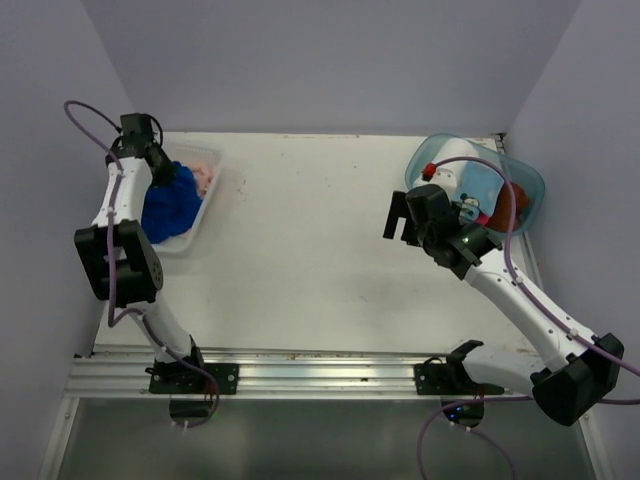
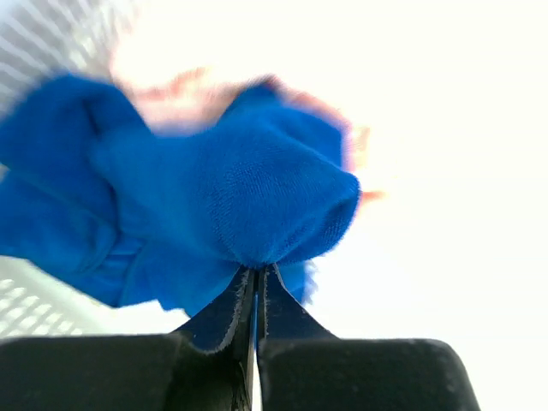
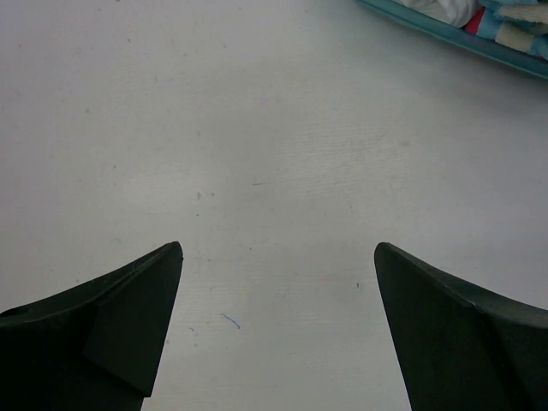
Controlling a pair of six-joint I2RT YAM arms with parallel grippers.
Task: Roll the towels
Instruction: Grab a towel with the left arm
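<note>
The left gripper (image 2: 255, 274) is clamping the blue towel (image 2: 257, 197) for extraction from the upper-left bin (image 1: 207, 212); the right gripper (image 3: 278, 253) is hovering, jaws apart, ready.

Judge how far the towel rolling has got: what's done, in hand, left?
Done: nothing rolled; the blue towel and pink towel lie crumpled in the white bin. In hand: the left gripper is shut on the blue towel; the right gripper hangs open over the table. Left: lift each out, spread, roll.
</note>
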